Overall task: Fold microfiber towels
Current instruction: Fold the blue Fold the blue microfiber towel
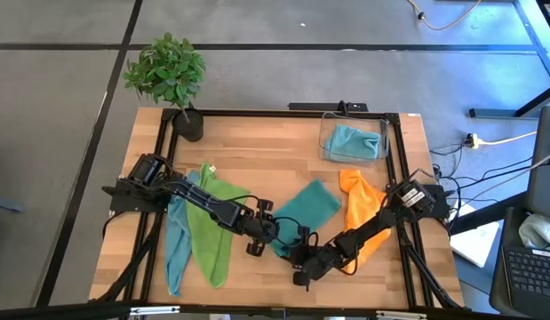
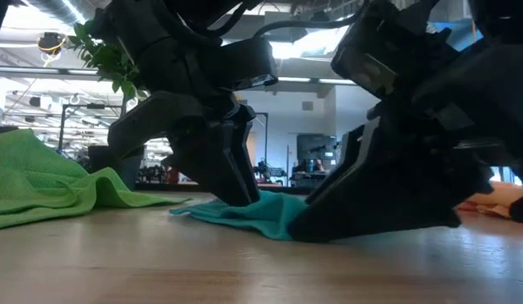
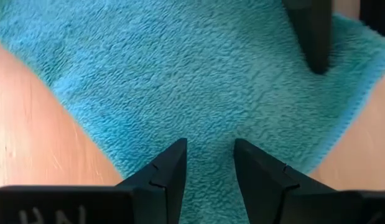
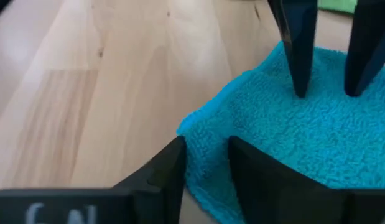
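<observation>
1. Starting at the left of the wooden bench (image 1: 257, 142), 1 light blue towel (image 1: 175, 253) lies in a long strip, and the lime green towel (image 1: 212, 227) lies just beside it, partly under the left arm.
2. At the back left corner stands a small green plant (image 1: 168, 71) in a dark pot.
3. The left gripper (image 1: 261, 238) is down on the near corner of the teal towel (image 1: 306, 209). In its wrist view, its jaws have a small gap and the fuzzy teal cloth fills it. I cannot tell if they are pinching it.
4. The teal towel lies flat near the middle of the bench, turned like a diamond.
5. The right gripper (image 1: 303, 267) is low at the near edge of the same teal towel, close to the left gripper. Its jaws are a little apart with the cloth edge bunched up between them. I cannot tell if they hold it tight.
6. The orange towel (image 1: 359, 209) lies right of the teal towel, partly under the right arm.
7. At the back right, a clear bin (image 1: 326, 133) holds another light blue towel (image 1: 356, 140).
</observation>
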Controlling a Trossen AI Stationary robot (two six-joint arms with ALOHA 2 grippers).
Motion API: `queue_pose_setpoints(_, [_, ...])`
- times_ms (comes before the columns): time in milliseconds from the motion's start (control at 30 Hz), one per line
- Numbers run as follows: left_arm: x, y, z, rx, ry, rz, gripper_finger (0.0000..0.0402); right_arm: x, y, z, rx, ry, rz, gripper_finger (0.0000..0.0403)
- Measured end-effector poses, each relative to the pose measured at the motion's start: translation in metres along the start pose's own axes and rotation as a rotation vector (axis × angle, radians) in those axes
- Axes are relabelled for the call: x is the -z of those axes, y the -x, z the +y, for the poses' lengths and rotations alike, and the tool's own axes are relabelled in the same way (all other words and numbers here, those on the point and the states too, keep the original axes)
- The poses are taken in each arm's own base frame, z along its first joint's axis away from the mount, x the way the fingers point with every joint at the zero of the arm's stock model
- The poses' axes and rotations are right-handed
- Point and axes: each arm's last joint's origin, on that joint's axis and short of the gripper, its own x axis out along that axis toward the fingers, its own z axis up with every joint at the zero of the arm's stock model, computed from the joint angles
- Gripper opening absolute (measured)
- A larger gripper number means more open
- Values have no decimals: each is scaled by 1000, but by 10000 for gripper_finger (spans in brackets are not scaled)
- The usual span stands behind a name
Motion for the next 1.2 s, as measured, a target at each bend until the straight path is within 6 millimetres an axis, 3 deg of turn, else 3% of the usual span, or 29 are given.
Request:
queue_pose_setpoints(367, [9,3,2,-11,-37,109,126,2,5,9,-45,88,-8,10])
queue_pose_setpoints(533, [18,20,4,-131,-123,207,126,-3,9,8,-64,121,-4,23])
queue_pose_setpoints(633, [14,47,10,-205,-131,188,126,-4,11,8,-69,138,1,25])
queue_pose_setpoints(833, [0,79,-5,-23,-123,33,126,-9,16,6,-52,140,-1,7])
queue_pose_setpoints(967, [-3,80,-24,87,-171,-23,126,-16,19,3,-9,123,-27,15])
queue_pose_setpoints(1200, [6,65,-48,107,-263,18,126,-23,19,-2,18,81,-51,11])
